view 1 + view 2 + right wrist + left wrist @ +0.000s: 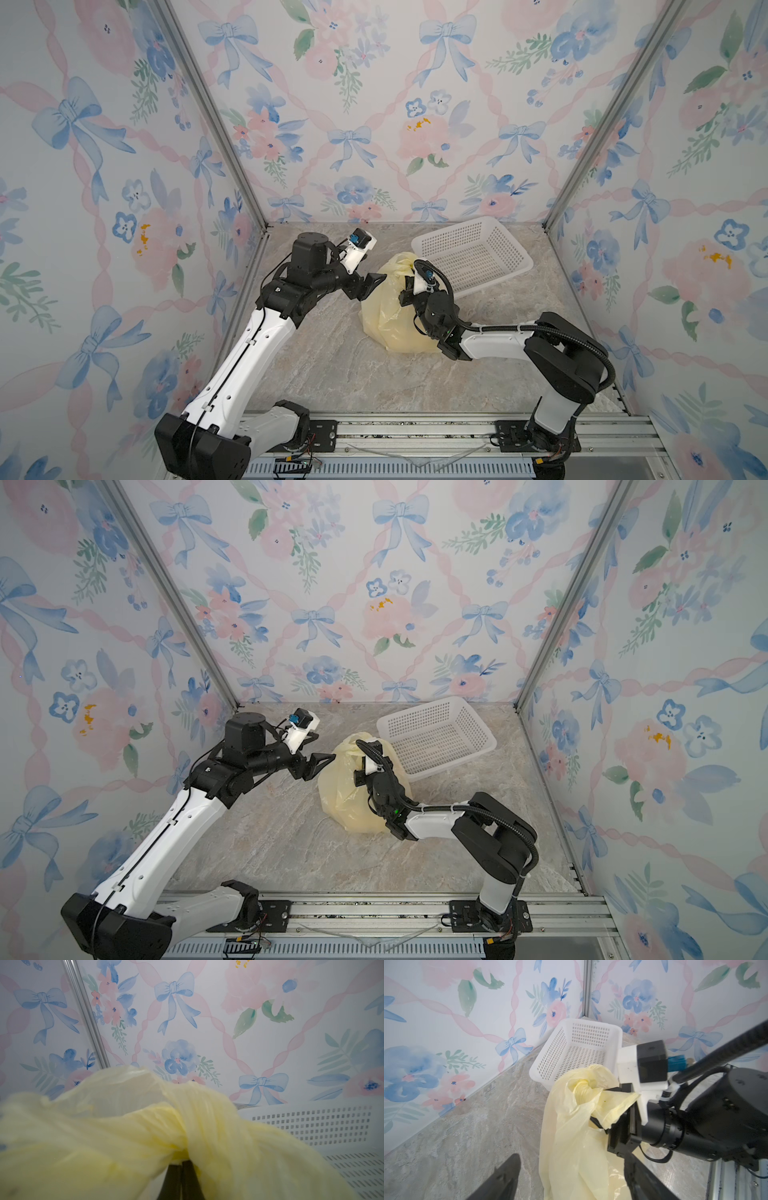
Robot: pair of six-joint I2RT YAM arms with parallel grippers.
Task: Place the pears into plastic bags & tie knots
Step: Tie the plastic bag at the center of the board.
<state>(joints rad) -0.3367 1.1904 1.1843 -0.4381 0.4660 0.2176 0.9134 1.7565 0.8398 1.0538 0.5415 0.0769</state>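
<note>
The left gripper (372, 286) hangs with its jaws spread wide just beside the left flank of the plastic bag (388, 328), holding nothing. In the left wrist view its fingers (506, 1176) stand on either side of the bag's lower folds.

The bag sits bulging near the middle of the marble surface (332, 374). No pears show through the plastic, so I judge they are inside it. At the bag's top the handles are wound into a knot (581, 1086).

The right gripper (182, 1176) is pressed together on a loose end coming out of that knot. Behind and to the right stands the white basket (471, 249), with nothing in it.

The step in hand looks like the tying, close to its finish. The next move calls for the left gripper to catch the opposite loose end and pull against the right to snug the knot. If the knot already holds, the right gripper need only let go without dragging the bag over.
</note>
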